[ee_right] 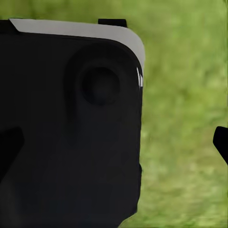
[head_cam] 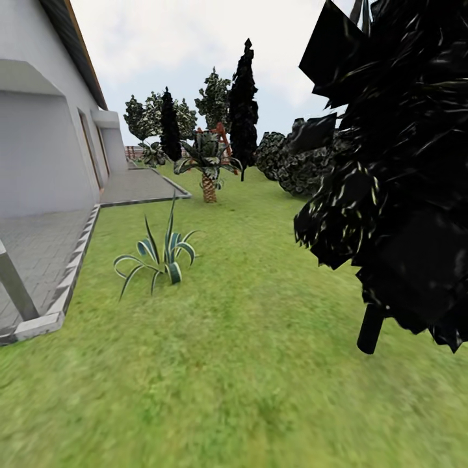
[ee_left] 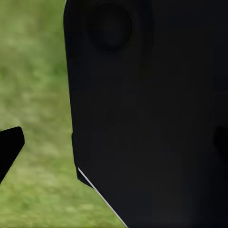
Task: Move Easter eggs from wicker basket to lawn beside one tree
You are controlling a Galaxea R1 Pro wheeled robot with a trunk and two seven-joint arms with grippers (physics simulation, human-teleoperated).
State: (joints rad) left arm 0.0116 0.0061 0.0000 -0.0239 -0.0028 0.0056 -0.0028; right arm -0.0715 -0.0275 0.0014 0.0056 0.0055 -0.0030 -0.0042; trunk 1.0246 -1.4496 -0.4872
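Note:
The three Easter eggs and the wicker basket are out of view. In the head view the lawn (head_cam: 234, 364) spreads ahead as mottled green grass. Far back stand leafy green trees (head_cam: 213, 97) with rounded crowns, their trunks hidden. In the left wrist view my left gripper (ee_left: 114, 147) is open: one black fingertip (ee_left: 9, 148) is at one edge, the other at the opposite edge, with a dark part of the robot and grass behind. In the right wrist view my right gripper (ee_right: 114, 142) is open too, one fingertip (ee_right: 221, 142) over grass, nothing held.
A big black-leaved tree (head_cam: 403, 162) with a short dark trunk (head_cam: 371, 329) stands close on the right. A spiky striped plant (head_cam: 162, 255) grows left of centre, with a small palm (head_cam: 208, 166) further on. Black columnar trees (head_cam: 244, 97) are behind. House wall (head_cam: 39, 143) and kerbed paving (head_cam: 39, 253) are at left.

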